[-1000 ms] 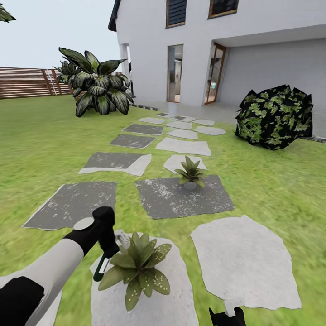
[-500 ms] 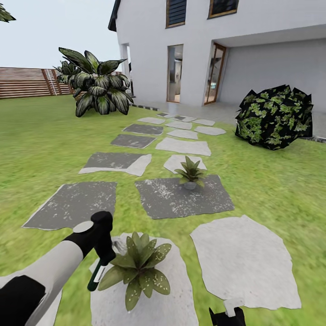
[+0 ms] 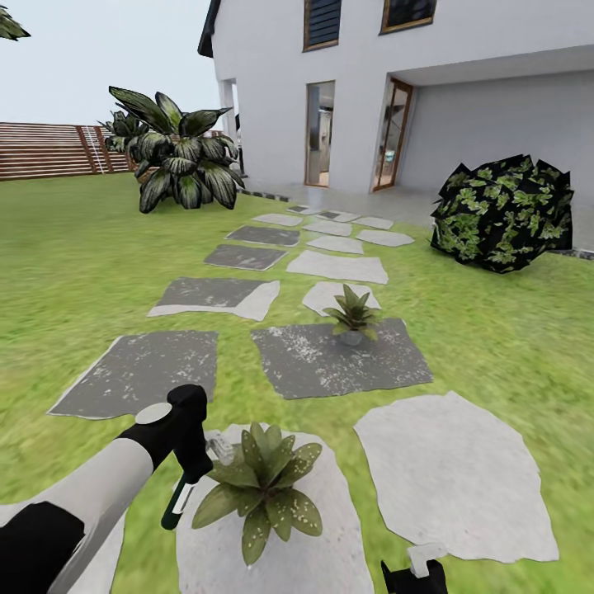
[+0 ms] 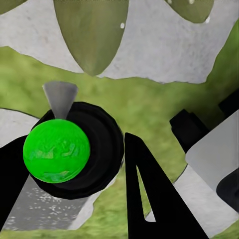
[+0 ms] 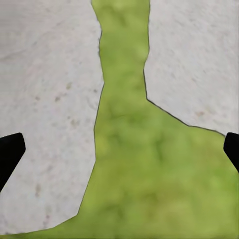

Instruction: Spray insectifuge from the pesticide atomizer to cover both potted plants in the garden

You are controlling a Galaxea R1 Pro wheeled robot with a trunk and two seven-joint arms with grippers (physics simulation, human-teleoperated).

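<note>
The left gripper (image 3: 188,483) hung over the edge of a pale irregular stepping stone (image 3: 330,544), its fingers pinching the slim dark green-black pesticide atomizer (image 3: 176,505). Much of the bottle was hidden behind the gripper and the nearest leaves; a small white label showed on its side, too small to read. In the left wrist view the bottle's round end (image 4: 56,150) appeared bright green inside a black ring between the dark fingers (image 4: 149,199).

Just beside the bottle stood the nearer potted plant (image 3: 260,487), a rosette of pointed green leaves whose pot was hidden under the foliage. The second potted plant (image 3: 353,313), in a little grey pot, stood farther off on a dark grey speckled slab (image 3: 313,363).

The right gripper (image 3: 414,573) was cut off at the picture's lower edge; in its wrist view the black fingers (image 5: 10,152) sat wide apart at the two sides, spread over grass and pale stone.

Green lawn (image 3: 74,272) stretched to a brown slatted wooden fence (image 3: 49,150), a big dark striped broad-leaved plant (image 3: 177,157), a round dark bush (image 3: 502,213) and a white house (image 3: 396,91).
</note>
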